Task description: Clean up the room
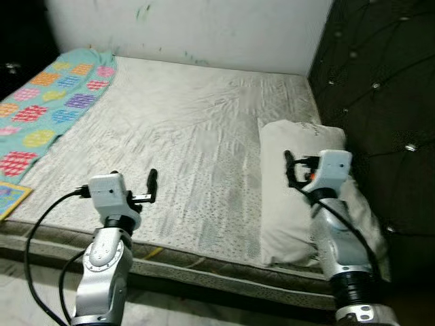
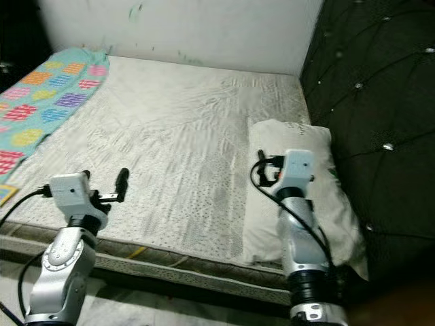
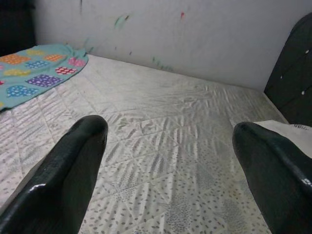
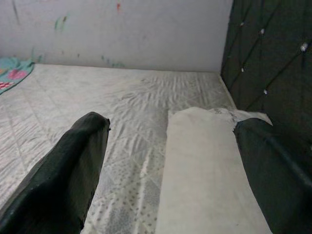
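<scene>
— Closest to us, what are the arms doing?

— The left gripper (image 3: 168,161) hangs over the near edge of the bare quilted off-white mattress (image 1: 183,136), its glossy black fingers (image 3: 63,170) spread wide apart with nothing between them. The right gripper (image 4: 170,165) is also splayed and empty, poised above the near end of the plain white rectangular pillow (image 1: 299,197).

— Where does that pillow lie?

— On the mattress's right side, lengthwise, just beside the dark button-tufted padded headboard (image 1: 380,88).

— Anything else on the bed?

— At the far left, a turquoise blanket with bright patchwork squares (image 1: 47,102), spread flat from the scuffed white wall (image 1: 204,27) toward the near edge. The head view takes in its whole length; the right wrist camera catches just a corner.
</scene>
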`<state>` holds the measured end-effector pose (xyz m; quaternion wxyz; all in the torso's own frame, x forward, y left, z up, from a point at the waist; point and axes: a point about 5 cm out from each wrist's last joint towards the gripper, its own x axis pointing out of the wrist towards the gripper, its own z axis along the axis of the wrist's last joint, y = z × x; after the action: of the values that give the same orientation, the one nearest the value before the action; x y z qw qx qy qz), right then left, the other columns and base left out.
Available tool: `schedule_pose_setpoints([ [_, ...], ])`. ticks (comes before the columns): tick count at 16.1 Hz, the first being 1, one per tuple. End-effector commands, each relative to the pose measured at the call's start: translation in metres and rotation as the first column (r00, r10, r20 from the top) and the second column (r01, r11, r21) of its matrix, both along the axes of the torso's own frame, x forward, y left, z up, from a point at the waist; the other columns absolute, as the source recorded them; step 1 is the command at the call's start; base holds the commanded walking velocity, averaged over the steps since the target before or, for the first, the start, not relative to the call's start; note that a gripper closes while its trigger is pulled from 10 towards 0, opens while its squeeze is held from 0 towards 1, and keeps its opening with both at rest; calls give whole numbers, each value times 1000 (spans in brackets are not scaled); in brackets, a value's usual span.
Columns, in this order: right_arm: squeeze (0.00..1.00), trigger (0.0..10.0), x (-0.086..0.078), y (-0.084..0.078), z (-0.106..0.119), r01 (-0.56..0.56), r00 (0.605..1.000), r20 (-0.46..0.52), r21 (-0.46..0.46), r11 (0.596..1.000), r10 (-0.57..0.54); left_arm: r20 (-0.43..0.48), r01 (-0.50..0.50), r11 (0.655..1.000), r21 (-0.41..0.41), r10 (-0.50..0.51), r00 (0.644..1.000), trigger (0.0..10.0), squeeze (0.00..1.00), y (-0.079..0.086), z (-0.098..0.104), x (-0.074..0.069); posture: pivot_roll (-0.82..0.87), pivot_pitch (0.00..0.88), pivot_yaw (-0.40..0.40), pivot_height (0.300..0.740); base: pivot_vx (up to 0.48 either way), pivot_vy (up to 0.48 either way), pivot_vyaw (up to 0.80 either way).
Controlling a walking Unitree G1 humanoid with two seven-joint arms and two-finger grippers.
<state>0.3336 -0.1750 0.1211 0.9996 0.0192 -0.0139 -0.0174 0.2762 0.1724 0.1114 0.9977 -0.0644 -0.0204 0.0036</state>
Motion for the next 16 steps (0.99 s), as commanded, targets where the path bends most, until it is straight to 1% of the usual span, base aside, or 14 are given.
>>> schedule_pose_setpoints([
  [1, 0, 10000, 3, 8, 4, -21, 1000, 9, 4, 1000, 21, 2, -9, 1000, 11, 9, 1000, 10000, 0, 5, 3, 2, -19, 0, -11, 740, 0, 480, 0],
  [7, 0, 10000, 3, 6, 2, -23, 1000, 2, -6, 1000, 23, -1, -11, 1000, 15, 11, 1000, 10000, 0, 4, 1, 1, -19, 0, -13, 740, 0, 480, 0],
  [8, 0, 10000, 3, 7, 3, -24, 1000, 3, -6, 1000, 24, 2, -11, 1000, 19, 11, 1000, 10000, 0, 4, 2, 2, -21, 0, -13, 740, 0, 277, 0],
  [9, 0, 10000, 3, 7, 3, -29, 1000, 5, -8, 1000, 29, 15, 7, 1000, 21, -7, 1000, 10000, 0, 2, 3, 1, -20, 0, -12, 740, 0, 0, 0],
  [11, 0, 10000, 3, 8, 3, -37, 999, 5, -12, 999, 37, 43, 41, 999, -5, -41, 998, 10000, 0, -1, 6, -1, -22, 0, -13, 740, 0, 0, 0],
  [16, 0, 10000, 2, 9, 2, -49, 999, 5, -22, 999, 49, 52, 63, 998, -15, -62, 997, 10000, 0, -4, 7, -3, -20, 0, -19, 740, 335, 0, 0],
])
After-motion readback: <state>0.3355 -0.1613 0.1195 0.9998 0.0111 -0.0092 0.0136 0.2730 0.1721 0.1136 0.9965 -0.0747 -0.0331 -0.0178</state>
